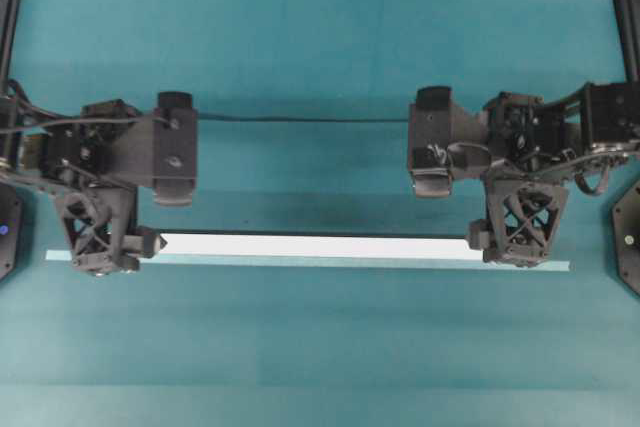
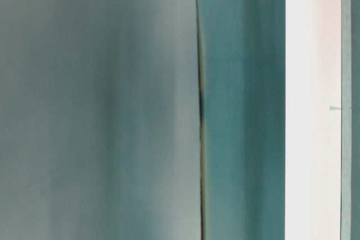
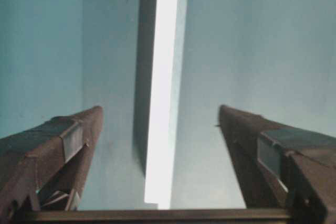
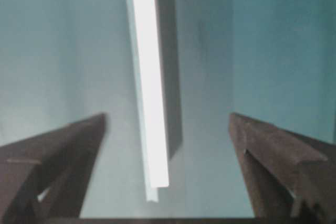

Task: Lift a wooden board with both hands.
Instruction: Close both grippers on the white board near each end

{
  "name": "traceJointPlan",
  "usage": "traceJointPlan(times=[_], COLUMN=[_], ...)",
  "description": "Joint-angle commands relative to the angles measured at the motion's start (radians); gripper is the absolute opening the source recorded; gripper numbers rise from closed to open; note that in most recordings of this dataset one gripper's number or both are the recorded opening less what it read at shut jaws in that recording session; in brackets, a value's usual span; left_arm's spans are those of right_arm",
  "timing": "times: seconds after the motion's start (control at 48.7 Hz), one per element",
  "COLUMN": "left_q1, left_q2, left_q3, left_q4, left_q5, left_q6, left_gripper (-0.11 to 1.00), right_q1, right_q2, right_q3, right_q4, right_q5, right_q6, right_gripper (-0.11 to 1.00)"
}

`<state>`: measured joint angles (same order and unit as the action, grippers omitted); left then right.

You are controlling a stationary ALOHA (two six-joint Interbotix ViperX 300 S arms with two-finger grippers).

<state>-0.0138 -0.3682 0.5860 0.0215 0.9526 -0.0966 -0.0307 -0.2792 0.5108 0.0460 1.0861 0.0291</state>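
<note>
The wooden board is a long, narrow white plank lying left to right across the middle of the teal table. My left gripper is at its left end and my right gripper at its right end. In the left wrist view the board runs away between the spread fingers of the left gripper, which touch nothing. The right wrist view shows the same: the board sits in the wide gap of the right gripper, apart from both fingers. Both grippers are open.
A thinner pale-teal strip runs along the board's near side and sticks out past both ends. A dark seam in the table stretches between the two arms behind the board. Black arm bases stand at the table's side edges. The table-level view shows the board close up.
</note>
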Motion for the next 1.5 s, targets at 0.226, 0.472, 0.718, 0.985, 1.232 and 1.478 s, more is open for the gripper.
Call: traceJointPlan(times=[0.226,0.472,0.718,0.985,1.232,1.478], left_q1=[0.023,0.04,0.04,0.037,0.037,0.021], left_q2=[0.061,0.141,0.207,0.238,0.267,0.287], left_q3=[0.084,0.144,0.164,0.175,0.176,0.178], left_q4=[0.005,0.002,0.002,0.002,0.002,0.002], left_q5=[-0.123,-0.21,-0.284,-0.327,-0.364,-0.365], left_q6=[0.009,0.008,-0.002,0.0,0.003,-0.003], left_gripper=[0.98,0.98,0.98,0.98,0.98,0.98], right_q1=[0.006,0.011,0.035,0.061,0.061,0.06], right_q2=[0.028,0.114,0.207,0.262,0.265,0.279], right_q3=[0.077,0.117,0.124,0.146,0.193,0.212], right_q4=[-0.002,-0.002,0.0,0.008,0.008,0.009], right_q5=[-0.115,-0.206,-0.278,-0.336,-0.405,-0.436], right_q6=[0.035,0.028,0.026,0.031,0.034,0.032], right_gripper=[0.95,0.95,0.95,0.95,0.95,0.95])
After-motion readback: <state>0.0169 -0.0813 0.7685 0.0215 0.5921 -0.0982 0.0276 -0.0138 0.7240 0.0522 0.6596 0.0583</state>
